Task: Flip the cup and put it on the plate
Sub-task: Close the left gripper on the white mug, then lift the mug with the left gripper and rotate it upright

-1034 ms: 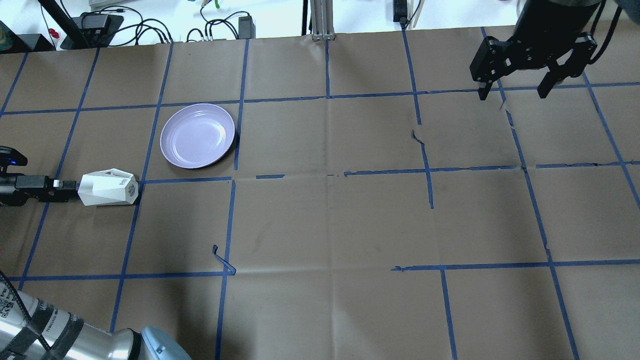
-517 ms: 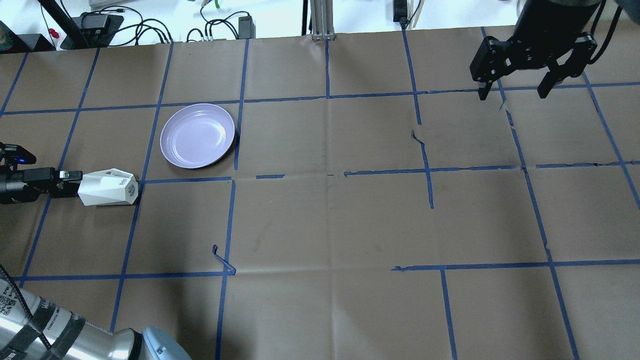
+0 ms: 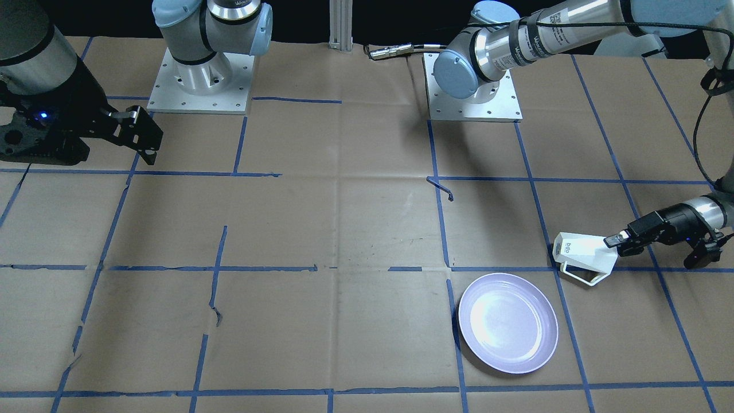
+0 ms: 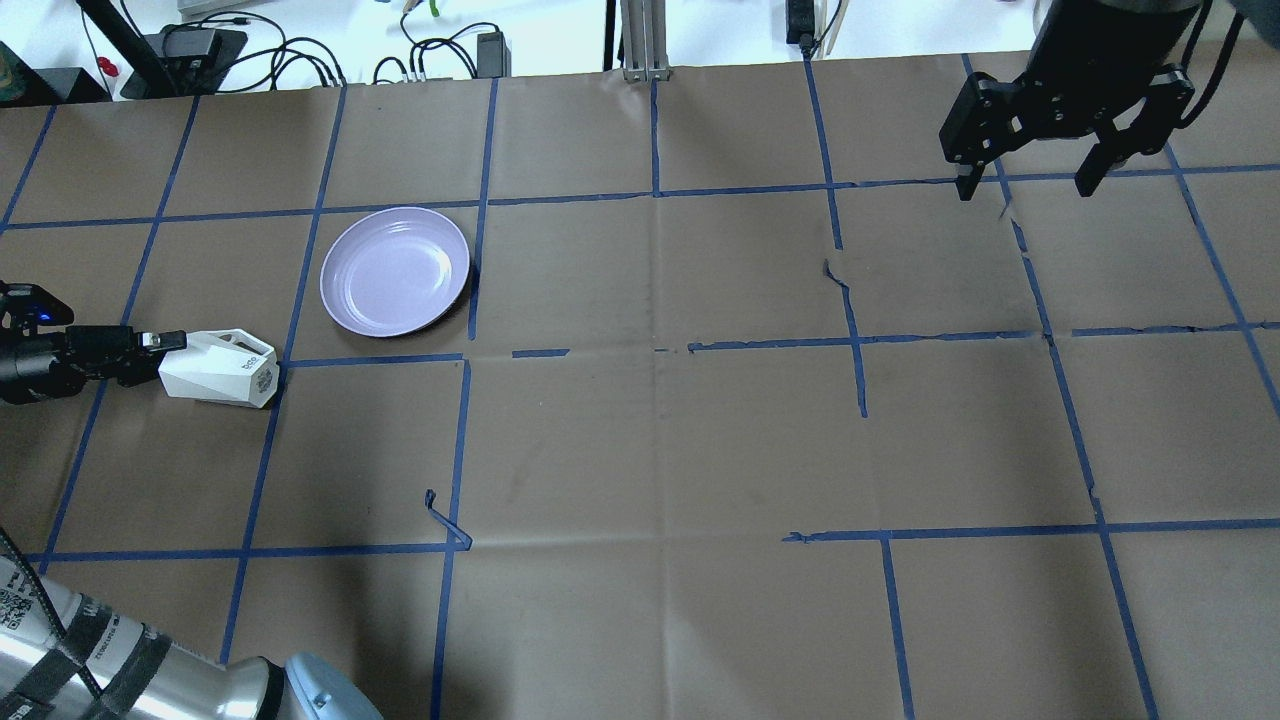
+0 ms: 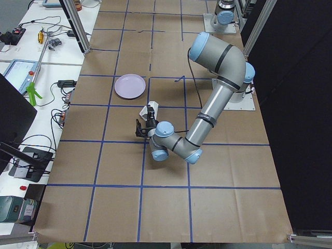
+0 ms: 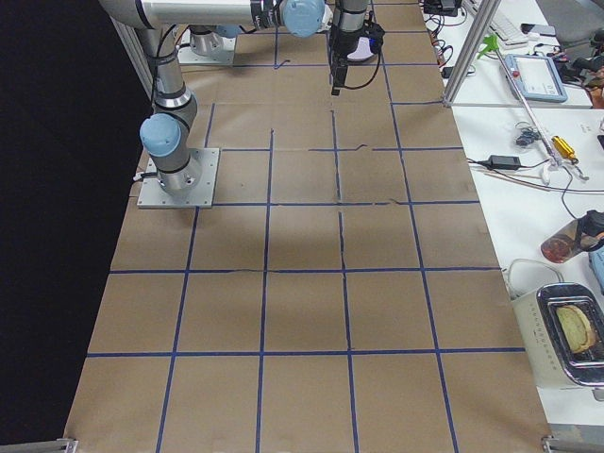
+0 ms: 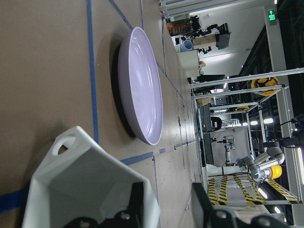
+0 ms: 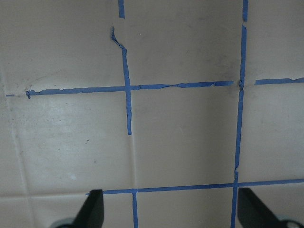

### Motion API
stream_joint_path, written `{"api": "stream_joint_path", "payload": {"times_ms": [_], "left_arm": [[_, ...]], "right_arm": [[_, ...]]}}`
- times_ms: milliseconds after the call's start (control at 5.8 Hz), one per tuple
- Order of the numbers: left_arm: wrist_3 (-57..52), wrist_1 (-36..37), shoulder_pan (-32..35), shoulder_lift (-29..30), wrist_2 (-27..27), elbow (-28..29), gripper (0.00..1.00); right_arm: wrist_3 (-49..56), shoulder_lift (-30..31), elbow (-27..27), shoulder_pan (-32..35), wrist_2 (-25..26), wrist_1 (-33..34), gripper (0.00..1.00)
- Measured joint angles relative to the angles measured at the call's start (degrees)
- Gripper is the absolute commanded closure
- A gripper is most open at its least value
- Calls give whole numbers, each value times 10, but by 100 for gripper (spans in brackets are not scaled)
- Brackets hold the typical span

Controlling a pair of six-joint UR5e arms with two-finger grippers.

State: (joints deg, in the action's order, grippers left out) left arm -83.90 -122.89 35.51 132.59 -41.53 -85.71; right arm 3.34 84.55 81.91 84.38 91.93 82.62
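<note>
In the front-facing view, the small white faceted cup with a thin angular handle is seen lying on its side toward the right end of the brown paper-covered tabletop. Whether it rests on the paper or is raised just off it cannot be told. Its rim wall is between the fingers of the left claw, which is half open and still closing. The round, glossy pale lavender plate is found near the cup but apart from it. In the overhead view, the cup's long axis is shown running left to right, with the mouth turned left toward the claw, the base right and the handle toward the far side. The plate is thus placed farther off and to the right. The right claw is held wide open and empty, well apart at the far right, so the left arm is judged much the nearer. In the left wrist view, one finger is seen inside the cup's mouth and the other outside the wall, with the plate beyond. A quarter turn that brings the mouth upward is judged necessary before the short carry.
</note>
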Motion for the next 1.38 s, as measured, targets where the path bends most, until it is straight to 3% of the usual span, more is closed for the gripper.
{"api": "stream_joint_path", "payload": {"times_ms": [172,517,690,1034,1379], "left_arm": [[0,-3,0,0,0,0,100],[5,-23,-3,-11,3,2,100],[18,-68,-5,-41,13,8,100],[128,-144,-4,-157,30,30,100],[284,-124,11,-277,26,33,100]], "right_arm": [[0,0,0,0,0,0,0],[0,0,0,0,0,0,0],[0,0,0,0,0,0,0],[0,0,0,0,0,0,0],[0,0,0,0,0,0,0]]}}
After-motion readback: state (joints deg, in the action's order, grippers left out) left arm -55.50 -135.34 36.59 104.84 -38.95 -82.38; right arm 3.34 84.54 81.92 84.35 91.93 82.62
